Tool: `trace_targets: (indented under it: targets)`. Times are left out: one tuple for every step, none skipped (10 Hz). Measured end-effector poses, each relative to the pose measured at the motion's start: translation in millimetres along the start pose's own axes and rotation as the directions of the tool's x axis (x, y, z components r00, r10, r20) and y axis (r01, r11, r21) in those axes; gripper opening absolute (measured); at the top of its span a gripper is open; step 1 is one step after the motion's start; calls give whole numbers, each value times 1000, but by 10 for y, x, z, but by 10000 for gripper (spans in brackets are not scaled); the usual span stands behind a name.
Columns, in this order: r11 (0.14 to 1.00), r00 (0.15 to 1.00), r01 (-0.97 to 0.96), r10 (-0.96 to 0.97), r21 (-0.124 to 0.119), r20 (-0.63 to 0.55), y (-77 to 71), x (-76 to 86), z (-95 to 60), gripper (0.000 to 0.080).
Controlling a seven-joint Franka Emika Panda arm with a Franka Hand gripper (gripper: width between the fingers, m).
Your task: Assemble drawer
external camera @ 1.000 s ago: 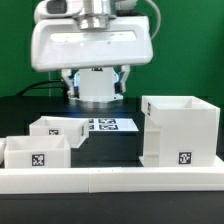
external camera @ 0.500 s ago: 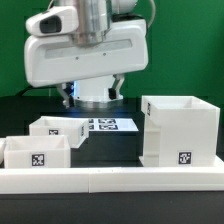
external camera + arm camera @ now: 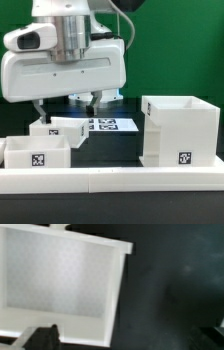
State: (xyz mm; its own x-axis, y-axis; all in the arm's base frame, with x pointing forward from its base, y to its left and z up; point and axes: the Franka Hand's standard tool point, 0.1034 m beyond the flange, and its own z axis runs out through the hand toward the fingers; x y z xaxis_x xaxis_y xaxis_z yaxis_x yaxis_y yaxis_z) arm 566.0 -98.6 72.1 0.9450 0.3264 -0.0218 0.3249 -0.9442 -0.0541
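Tray (image 3: 60, 129) at left centre of exterior view: likely light, rigid, slick thin-walled plastic; best pinched across one upright wall; end effector (image 3: 62, 105) hovering above, jaws spread, empty.

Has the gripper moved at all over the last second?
Yes. The gripper has shifted toward the exterior view's left, away from above the marker board, and now hangs over the rear small tray.
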Motion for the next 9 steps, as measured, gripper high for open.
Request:
trace_targets:
  targets:
    - [1000, 1000, 3, -3, -3, 0, 24, -13, 30, 649]
    - [1000, 1000, 4, -4, -2, 0, 15, -8, 29, 649]
    - [1000, 1000, 4, -4, -2, 0, 15, -8, 30, 649]
    - [1000, 1000, 4, -4, -2, 1, 14, -10, 33, 649]
    - [1000, 1000, 4, -4, -10, -10, 19, -5, 55, 649]
    - [999, 998, 5, -8, -52, -55, 16, -52, 181, 649]
    - [998, 999, 4, -7, -59, -51, -19, -162, 326, 649]
    - [998, 999, 3, -6, -60, -46, -18, -182, 397, 649]
    - [998, 999, 4, -6, -62, -45, -16, -190, 431, 649]
